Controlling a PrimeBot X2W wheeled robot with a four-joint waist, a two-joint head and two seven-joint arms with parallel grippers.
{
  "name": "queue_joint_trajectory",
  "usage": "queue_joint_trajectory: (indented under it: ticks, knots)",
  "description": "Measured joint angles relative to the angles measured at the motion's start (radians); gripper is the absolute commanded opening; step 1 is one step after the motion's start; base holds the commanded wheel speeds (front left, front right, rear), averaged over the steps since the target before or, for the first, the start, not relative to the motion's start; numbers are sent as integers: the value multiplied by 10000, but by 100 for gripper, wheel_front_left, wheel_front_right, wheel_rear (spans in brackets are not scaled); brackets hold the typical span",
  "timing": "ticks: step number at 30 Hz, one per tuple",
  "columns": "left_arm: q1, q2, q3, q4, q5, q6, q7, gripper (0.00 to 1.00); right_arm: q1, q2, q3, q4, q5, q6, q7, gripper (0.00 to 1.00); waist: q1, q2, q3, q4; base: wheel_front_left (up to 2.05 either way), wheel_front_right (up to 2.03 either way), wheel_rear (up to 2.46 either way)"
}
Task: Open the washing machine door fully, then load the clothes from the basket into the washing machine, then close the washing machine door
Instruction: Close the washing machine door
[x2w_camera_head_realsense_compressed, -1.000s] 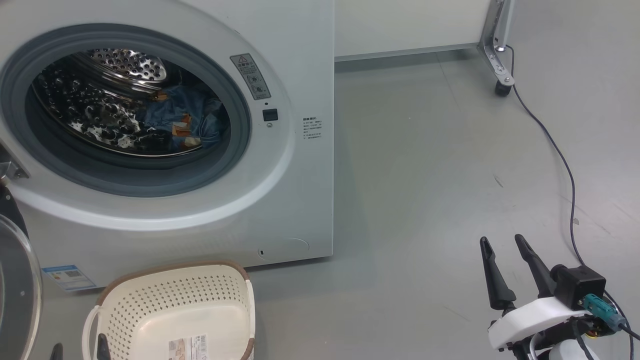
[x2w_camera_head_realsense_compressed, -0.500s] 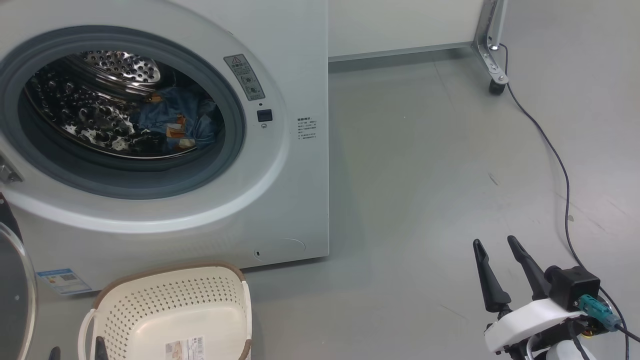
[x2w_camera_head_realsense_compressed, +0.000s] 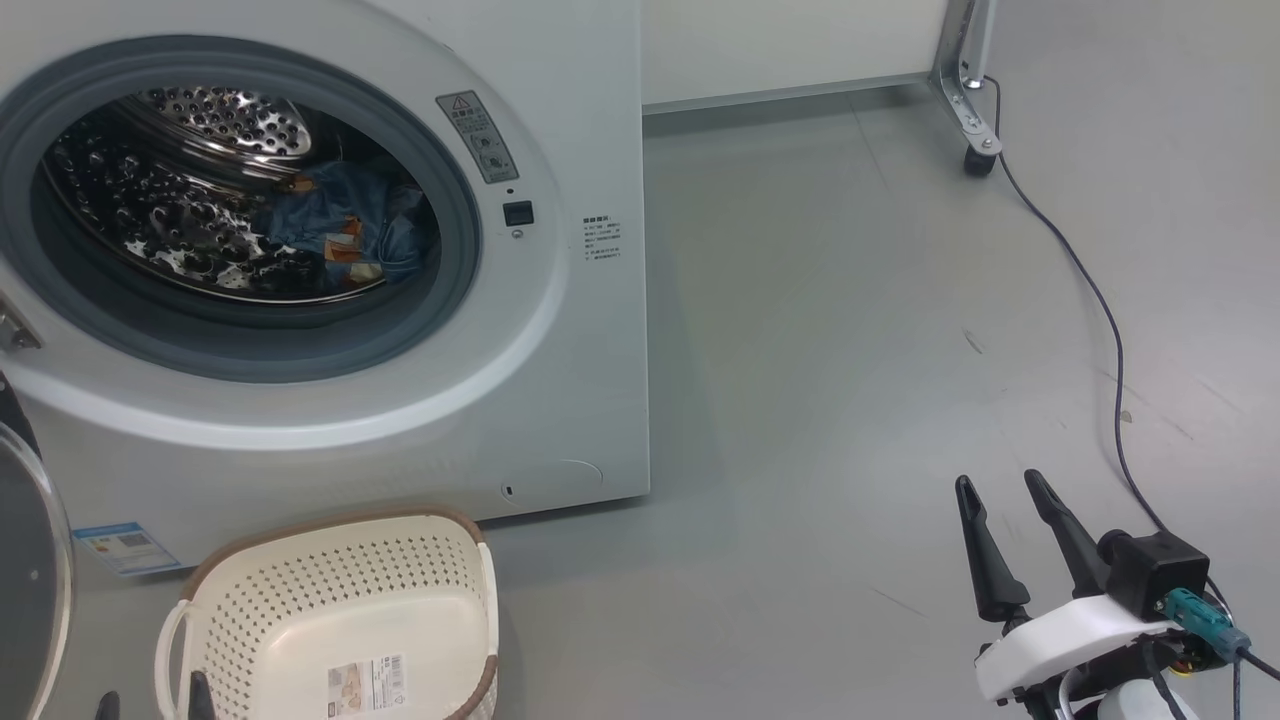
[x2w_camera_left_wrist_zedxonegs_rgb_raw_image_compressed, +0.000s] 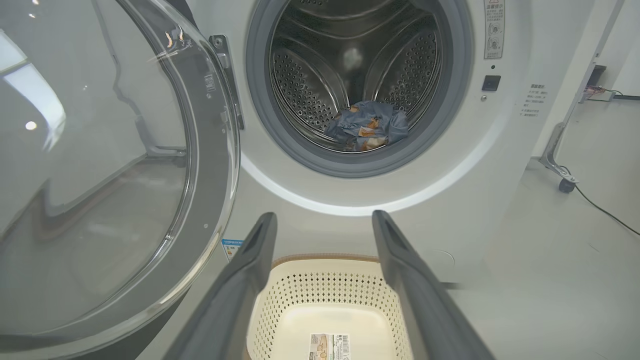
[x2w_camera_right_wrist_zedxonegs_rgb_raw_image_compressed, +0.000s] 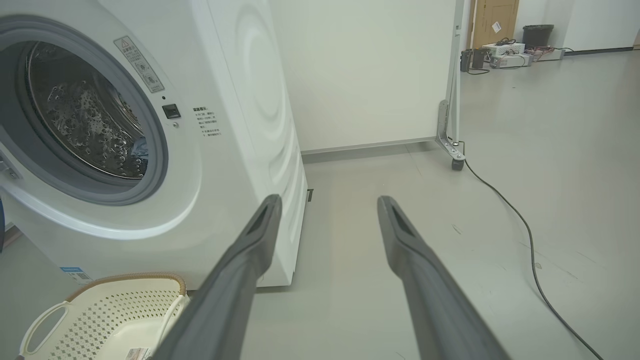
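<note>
The white washing machine (x2w_camera_head_realsense_compressed: 560, 380) stands at the left with its door (x2w_camera_left_wrist_zedxonegs_rgb_raw_image_compressed: 100, 175) swung wide open to the left; the door's glass edge (x2w_camera_head_realsense_compressed: 30, 580) shows at the far left. Blue printed clothes (x2w_camera_head_realsense_compressed: 340, 230) lie inside the steel drum, also seen as a crumpled heap (x2w_camera_left_wrist_zedxonegs_rgb_raw_image_compressed: 367, 131). The cream basket (x2w_camera_head_realsense_compressed: 330, 525) sits on the floor before the machine, holding just a paper label. My left gripper (x2w_camera_left_wrist_zedxonegs_rgb_raw_image_compressed: 324, 217) hangs open above the basket's near side (x2w_camera_left_wrist_zedxonegs_rgb_raw_image_compressed: 325, 259). My right gripper (x2w_camera_head_realsense_compressed: 1000, 485) stands open over bare floor, right of the machine.
A dark cable (x2w_camera_head_realsense_compressed: 1110, 330) runs across the grey floor at the right, from a wheeled metal frame leg (x2w_camera_head_realsense_compressed: 975, 150) by the white panel. Wide open floor lies between the machine and my right gripper.
The head camera has shifted a little, so the whole picture slid left. Both grippers stay open and empty; the clothes, basket and door keep their places.
</note>
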Motion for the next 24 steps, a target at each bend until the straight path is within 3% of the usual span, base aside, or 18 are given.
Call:
queue_joint_trajectory:
  ticks: [24]
  knots:
    - [0, -8, 161, -180, -84, -59, 0, 100, 35, 6, -40, 44, 2, 0, 0, 100, 0, 0, -83, 106, -74, 74, 0]
